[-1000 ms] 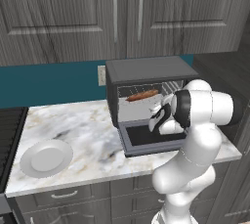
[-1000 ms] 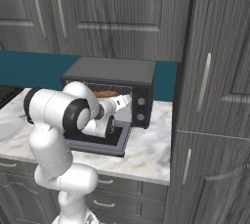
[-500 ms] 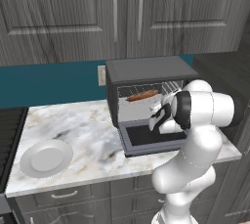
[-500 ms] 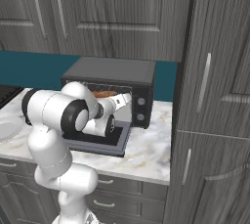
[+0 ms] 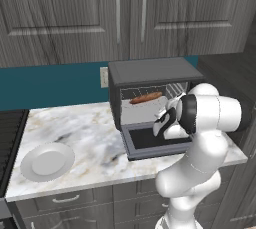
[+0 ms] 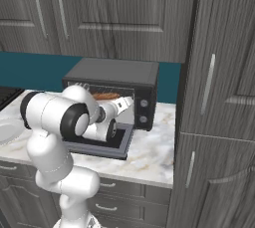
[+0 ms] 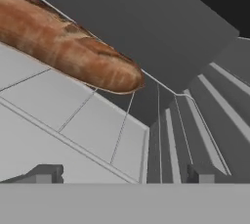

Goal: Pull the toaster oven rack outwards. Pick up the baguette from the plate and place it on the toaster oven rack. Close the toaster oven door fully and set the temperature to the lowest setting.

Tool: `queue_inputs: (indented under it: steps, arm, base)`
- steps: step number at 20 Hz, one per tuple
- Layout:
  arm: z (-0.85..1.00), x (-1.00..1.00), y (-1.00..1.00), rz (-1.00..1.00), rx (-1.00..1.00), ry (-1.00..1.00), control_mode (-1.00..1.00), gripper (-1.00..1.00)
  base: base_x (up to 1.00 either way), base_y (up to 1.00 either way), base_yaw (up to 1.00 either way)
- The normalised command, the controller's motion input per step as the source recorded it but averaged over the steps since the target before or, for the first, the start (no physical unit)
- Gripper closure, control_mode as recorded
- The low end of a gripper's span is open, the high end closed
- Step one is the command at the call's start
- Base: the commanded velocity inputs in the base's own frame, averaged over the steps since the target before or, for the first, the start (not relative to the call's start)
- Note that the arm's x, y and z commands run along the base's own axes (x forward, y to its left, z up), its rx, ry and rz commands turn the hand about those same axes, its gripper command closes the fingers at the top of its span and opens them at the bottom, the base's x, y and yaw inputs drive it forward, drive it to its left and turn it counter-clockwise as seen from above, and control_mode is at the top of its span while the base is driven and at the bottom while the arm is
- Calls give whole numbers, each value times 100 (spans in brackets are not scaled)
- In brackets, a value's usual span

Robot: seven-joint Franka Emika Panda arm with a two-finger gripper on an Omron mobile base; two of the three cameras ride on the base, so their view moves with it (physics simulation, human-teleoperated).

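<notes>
The toaster oven (image 5: 150, 75) stands on the counter with its toaster oven door (image 5: 131, 145) dropped flat. The golden-brown baguette (image 5: 146, 97) lies on the toaster oven rack (image 7: 97, 120) inside. In the hand view the baguette (image 7: 68, 47) crosses the upper left over the wire grid. My gripper (image 7: 124, 174) is open, nothing between its fingertips (image 7: 46, 174), and sits just in front of the rack's near edge, apart from the loaf. From the right, the hand (image 6: 123, 103) hovers over the door (image 6: 99, 145). The white plate (image 5: 47, 160) is bare.
Two round knobs (image 6: 144, 111) sit down the oven's right front. A tall cabinet (image 6: 219, 122) stands right of the counter, and a dark stovetop (image 5: 7, 138) borders its left. Marble counter (image 5: 85, 133) lies between plate and oven.
</notes>
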Motion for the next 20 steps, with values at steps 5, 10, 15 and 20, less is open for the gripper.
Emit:
queue_inputs:
  steps: [5, 10, 15, 20]
  arm:
    - [0, -29, 0, 2, -3, 3, -100, -100]
    - [27, -39, 0, 0, 0, -4, -100, -100]
    - [-2, 32, 4, 0, -9, -5, -100, -100]
    - [27, 5, 4, 0, -1, 5, -100, -100]
  base:
    - [0, 0, 0]
    - [0, 0, 0]
    - [0, 0, 0]
    - [0, 0, 0]
